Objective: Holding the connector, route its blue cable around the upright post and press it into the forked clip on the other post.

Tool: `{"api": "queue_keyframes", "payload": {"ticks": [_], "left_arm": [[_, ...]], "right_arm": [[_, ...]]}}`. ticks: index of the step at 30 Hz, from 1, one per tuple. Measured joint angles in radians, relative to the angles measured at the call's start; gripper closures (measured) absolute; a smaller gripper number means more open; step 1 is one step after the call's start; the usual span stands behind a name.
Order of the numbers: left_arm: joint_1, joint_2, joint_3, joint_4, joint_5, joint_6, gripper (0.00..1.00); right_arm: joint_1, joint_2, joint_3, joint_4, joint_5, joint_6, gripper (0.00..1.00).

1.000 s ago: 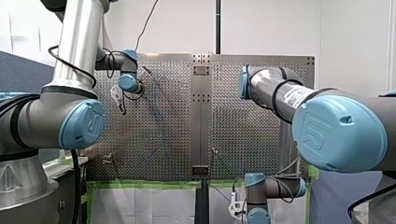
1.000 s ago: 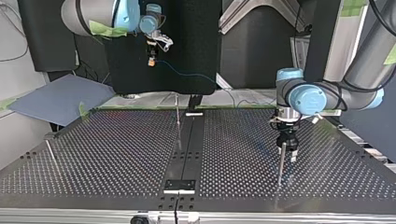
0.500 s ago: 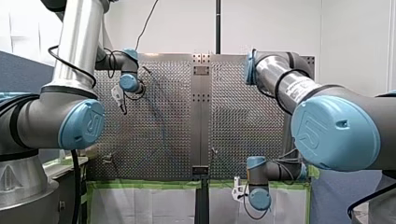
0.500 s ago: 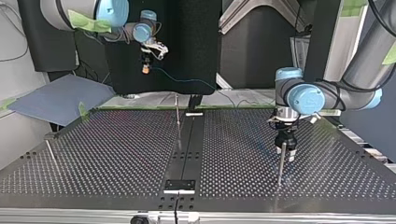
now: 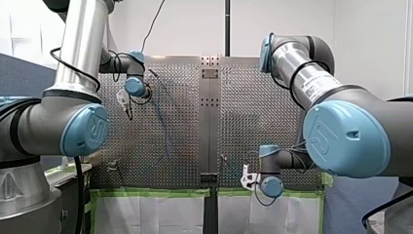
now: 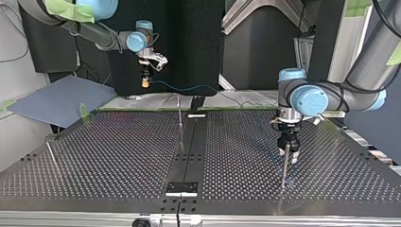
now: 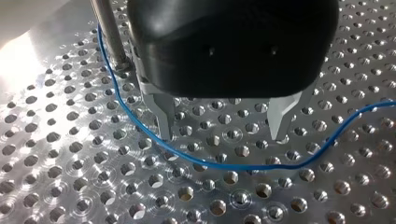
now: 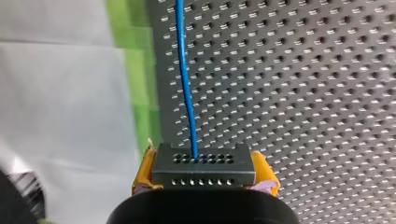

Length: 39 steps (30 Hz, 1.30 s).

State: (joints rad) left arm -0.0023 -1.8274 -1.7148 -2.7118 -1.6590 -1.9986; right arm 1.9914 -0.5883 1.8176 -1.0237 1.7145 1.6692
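Note:
A dark connector (image 8: 203, 166) with rows of small holes sits between the yellow pads (image 8: 264, 169) of my right gripper (image 8: 204, 179), which is shut on it. Its blue cable (image 8: 184, 74) runs straight ahead over the perforated plate. In the top view my right gripper (image 6: 145, 83) hangs above the table's far edge, left of a thin middle post (image 6: 180, 117). My left gripper (image 7: 223, 133) stands open just above the plate, and the blue cable (image 7: 224, 166) curves past its metal fingertips. An upright post (image 7: 108, 35) stands beside it, also seen as the post (image 6: 284, 168) at the top view's right.
A third thin post (image 6: 51, 155) leans near the top view's left edge. A dark centre strip (image 6: 189, 151) divides the perforated table (image 6: 118, 156). Green tape (image 8: 135, 79) lines the table's edge, and a blue-grey sheet (image 6: 61, 97) lies beyond the far left corner.
My right arm has carried the connector higher and toward the top view's left, closer to the table's far edge. My left arm has stayed by its post, open.

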Motion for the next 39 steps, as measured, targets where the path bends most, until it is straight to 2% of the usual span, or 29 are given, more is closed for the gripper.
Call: {"api": "queue_keyframes", "payload": {"ticks": [5, 11, 17, 21, 29, 33, 39], "left_arm": [[-0.001, 0.0, 0.0, 0.001, 0.0, 0.0, 0.0], [-0.001, 0.0, 0.0, 0.0, -0.002, 0.0, 0.0], [-0.001, 0.0, 0.0, 0.0, -0.002, -0.001, 0.0], [-0.001, 0.0, 0.0, 0.0, -0.001, -0.003, 0.0], [-0.001, 0.0, 0.0, -0.003, 0.0, -0.011, 0.0], [-0.001, 0.0, 0.0, -0.006, 0.0, -0.012, 0.0], [-0.001, 0.0, 0.0, -0.007, -0.002, -0.012, 0.0]], "right_arm": [[-0.009, -0.04, 0.0, -0.002, -0.032, -0.001, 1.0], [-0.005, -0.093, 0.013, 0.0, -0.062, -0.011, 1.0], [-0.003, -0.142, 0.044, -0.033, -0.066, -0.013, 1.0], [-0.008, -0.179, 0.049, -0.038, -0.066, -0.009, 1.0], [-0.013, -0.25, 0.073, -0.055, -0.049, -0.011, 1.0], [-0.014, -0.245, 0.081, -0.068, -0.044, -0.013, 1.0], [-0.009, -0.206, 0.082, -0.095, -0.043, -0.018, 1.0]]}}
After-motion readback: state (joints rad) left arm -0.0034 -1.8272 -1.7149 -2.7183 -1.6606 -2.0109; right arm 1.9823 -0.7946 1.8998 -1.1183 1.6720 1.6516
